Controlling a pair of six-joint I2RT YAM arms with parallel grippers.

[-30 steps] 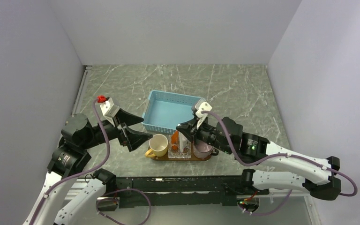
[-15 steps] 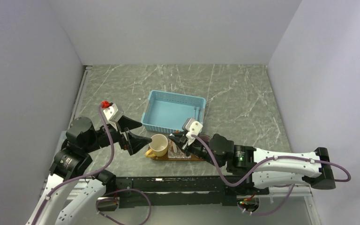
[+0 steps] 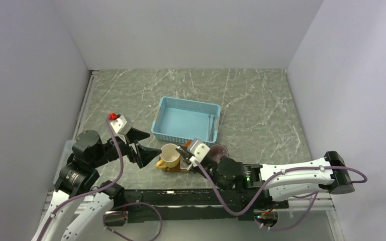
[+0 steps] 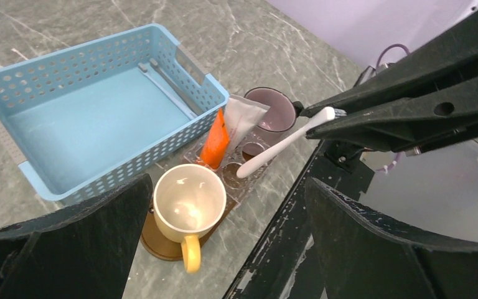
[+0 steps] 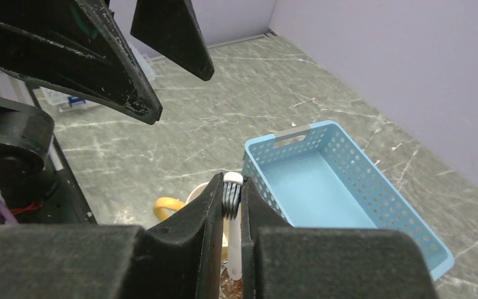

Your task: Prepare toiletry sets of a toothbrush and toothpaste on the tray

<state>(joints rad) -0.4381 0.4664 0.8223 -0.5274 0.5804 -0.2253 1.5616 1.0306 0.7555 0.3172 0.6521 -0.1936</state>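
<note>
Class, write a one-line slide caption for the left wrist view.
Right tool holds a white toothbrush over the wooden tray carrying a yellow mug and orange tube.

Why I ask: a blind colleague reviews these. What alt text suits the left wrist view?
The right gripper holds a white toothbrush angled down toward a wooden tray with a yellow mug, orange tube and white tube, beside a blue basket.

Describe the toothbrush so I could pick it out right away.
Find the blue basket; on its near side sits a brown wooden tray with a yellow mug. The toothbrush is the thin white stick slanting above that tray, pinched by the right gripper, unlike the flat orange tube standing beside it.
</note>
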